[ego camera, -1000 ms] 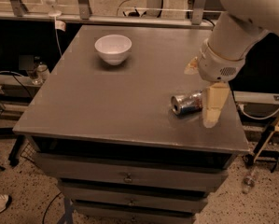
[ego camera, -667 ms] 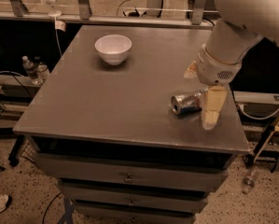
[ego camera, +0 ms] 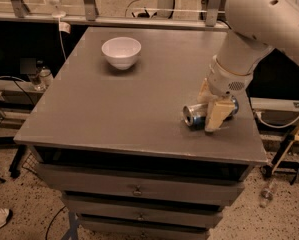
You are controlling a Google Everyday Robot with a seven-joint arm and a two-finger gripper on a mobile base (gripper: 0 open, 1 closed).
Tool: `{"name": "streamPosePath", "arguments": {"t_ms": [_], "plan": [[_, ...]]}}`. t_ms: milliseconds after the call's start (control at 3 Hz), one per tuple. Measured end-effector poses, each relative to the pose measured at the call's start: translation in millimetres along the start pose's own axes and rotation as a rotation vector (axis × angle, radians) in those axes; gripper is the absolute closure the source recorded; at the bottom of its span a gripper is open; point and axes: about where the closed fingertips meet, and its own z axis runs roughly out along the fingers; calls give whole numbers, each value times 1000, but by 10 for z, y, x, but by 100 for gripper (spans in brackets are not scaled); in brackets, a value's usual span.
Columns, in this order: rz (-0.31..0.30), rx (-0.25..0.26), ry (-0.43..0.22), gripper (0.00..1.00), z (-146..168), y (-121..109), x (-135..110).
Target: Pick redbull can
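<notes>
While the redbull can (ego camera: 194,115) lies on its side at the right front part of the table (ego camera: 114,114), silver rimmed end turned left, the gripper (ego camera: 209,115) is down on it and hides most of its body from you. You cannot tell whether the gripper is clamped on the can or released; record it as undetermined. The can rests on the tabletop, not lifted, well apart from the white bowl (ego camera: 121,53) at the far left.

Handling, as a judgement: a thin metal can is light, stiff along its length but easily dented across the wall, and its polished skin is slippery. Lying down, it will roll if nudged from one side only. You should take it across the round body near mid-length, clear of the rimmed ends, with even, moderate pressure, then lift straight up.

Against the view of a second ago: the gripper now sits lower and somewhat further left, drawn closer about the can, and the arm (ego camera: 249,39) leans in with it. The bowl holds its place. The can is nearly where it was, its end perhaps a touch nearer the front edge.
</notes>
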Motion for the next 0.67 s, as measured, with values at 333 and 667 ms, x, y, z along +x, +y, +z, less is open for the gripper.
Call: {"name": "streamPosePath", "arguments": {"t_ms": [333, 667], "plan": [[12, 19, -20, 71, -87, -52, -4], [29, 61, -53, 94, -304, -97, 12]]}}
